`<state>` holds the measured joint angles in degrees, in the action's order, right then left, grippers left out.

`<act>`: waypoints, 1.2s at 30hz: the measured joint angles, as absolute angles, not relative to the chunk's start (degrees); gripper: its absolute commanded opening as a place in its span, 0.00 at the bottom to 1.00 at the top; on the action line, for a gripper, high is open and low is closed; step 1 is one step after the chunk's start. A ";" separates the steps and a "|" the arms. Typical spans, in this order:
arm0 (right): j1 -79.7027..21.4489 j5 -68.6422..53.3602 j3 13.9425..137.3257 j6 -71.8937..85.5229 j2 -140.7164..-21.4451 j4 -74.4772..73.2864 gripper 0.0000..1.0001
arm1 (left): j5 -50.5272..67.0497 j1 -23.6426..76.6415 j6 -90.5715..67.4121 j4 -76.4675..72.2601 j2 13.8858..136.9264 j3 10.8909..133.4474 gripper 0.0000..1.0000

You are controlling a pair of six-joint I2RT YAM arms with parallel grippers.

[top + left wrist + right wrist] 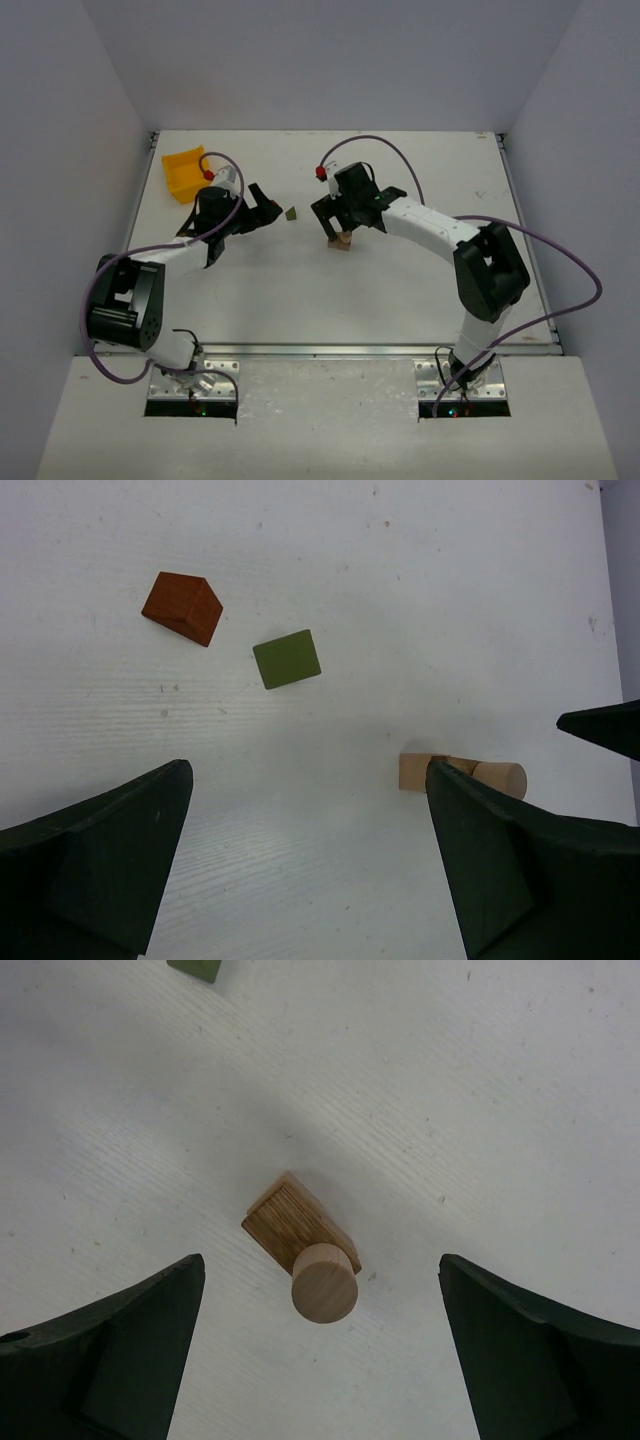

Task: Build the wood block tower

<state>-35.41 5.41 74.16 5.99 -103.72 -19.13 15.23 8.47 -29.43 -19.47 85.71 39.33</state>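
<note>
Hovering my right gripper (320,1260) wide so the cylinder (325,1295) stands free on its tan block (285,1222); my left gripper (308,770), equally wide, faces the olive-green block (287,659), likely my next pick.

Right wrist view: olive-green block (195,968) cut by top edge. Left wrist view: wood block tower (415,772), middle hidden behind a finger (490,870) of left gripper (308,768). Overhead: its pieces too small to tell.

Tan cylinder (324,1295) upright on tan block (288,1220); red wedge (183,607), olive square (287,658) loose nearby.
</note>
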 measured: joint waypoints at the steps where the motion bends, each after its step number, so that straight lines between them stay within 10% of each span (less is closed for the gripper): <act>1: -35.46 5.63 73.42 5.96 -103.13 -18.61 0.99 | 15.14 8.47 -29.43 -19.44 85.71 39.33 1.00; 16: -35.73 17.77 54.78 12.41 -83.82 -12.78 0.99 | 10.46 7.00 -29.06 7.41 104.87 75.41 1.00; 36: -27.51 33.99 41.52 21.90 -73.15 -12.81 0.99 | -4.30 10.94 -51.25 27.75 112.76 86.20 1.00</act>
<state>-27.51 33.99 41.52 21.90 -73.15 -12.81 -4.30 10.94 -51.25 27.75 112.76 86.20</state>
